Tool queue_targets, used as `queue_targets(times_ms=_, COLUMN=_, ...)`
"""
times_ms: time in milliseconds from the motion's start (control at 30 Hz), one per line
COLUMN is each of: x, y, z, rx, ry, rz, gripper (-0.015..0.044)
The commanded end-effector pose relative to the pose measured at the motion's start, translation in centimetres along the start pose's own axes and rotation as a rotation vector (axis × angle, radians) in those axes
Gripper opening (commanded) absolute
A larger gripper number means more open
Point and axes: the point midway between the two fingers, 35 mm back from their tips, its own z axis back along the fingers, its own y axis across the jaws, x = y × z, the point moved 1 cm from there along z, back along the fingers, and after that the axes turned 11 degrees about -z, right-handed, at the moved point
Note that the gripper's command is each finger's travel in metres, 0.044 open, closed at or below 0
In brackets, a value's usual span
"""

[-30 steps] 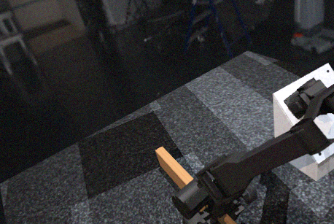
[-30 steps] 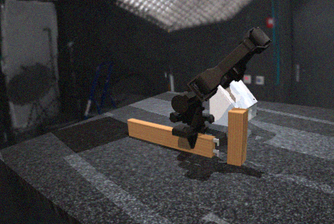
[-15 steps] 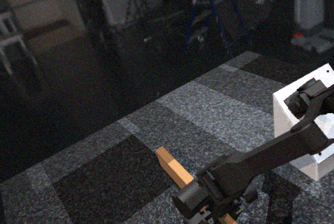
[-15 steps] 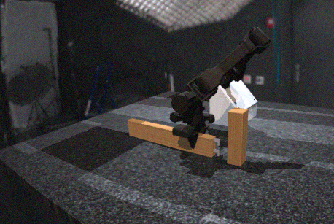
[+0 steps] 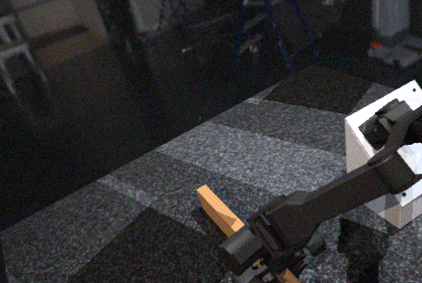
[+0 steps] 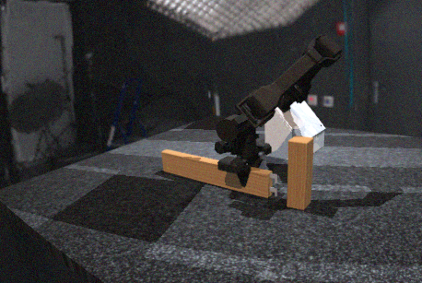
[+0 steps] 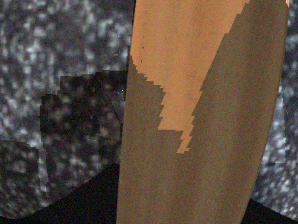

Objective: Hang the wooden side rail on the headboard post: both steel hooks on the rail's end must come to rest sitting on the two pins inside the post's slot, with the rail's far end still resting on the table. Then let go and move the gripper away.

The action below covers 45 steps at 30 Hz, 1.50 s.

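The wooden side rail (image 6: pixel 198 170) (image 5: pixel 219 211) (image 7: pixel 200 110) lies along the table. Its hooked end (image 6: pixel 274 186) points at the upright wooden headboard post (image 6: pixel 299 171), a small gap away from it. My gripper (image 6: pixel 239 169) (image 5: pixel 264 265) is shut on the rail, gripping it across its width near the hooked end. In the wrist view the rail fills the middle of the picture, partly in the arm's shadow. The post's slot and pins are too small to make out. The post does not show in the top view.
The arm's white base block (image 5: pixel 364 150) (image 6: pixel 295 127) stands on the table behind the post. The table top (image 6: pixel 138 215) is dark speckled stone with lighter and darker patches. The table's edge runs along the front left in the exterior view.
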Motion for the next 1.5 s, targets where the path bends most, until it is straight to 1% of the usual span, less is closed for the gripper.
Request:
queue_targets(times_ms=0, x=0.09, y=0.27, z=0.48, rx=0.010, ry=0.000, rz=-0.007, gripper=0.0000)
queue_targets(times_ms=1467, x=0.10, y=0.27, z=1.21, rx=0.010, ry=0.000, rz=-0.006, gripper=0.0000)
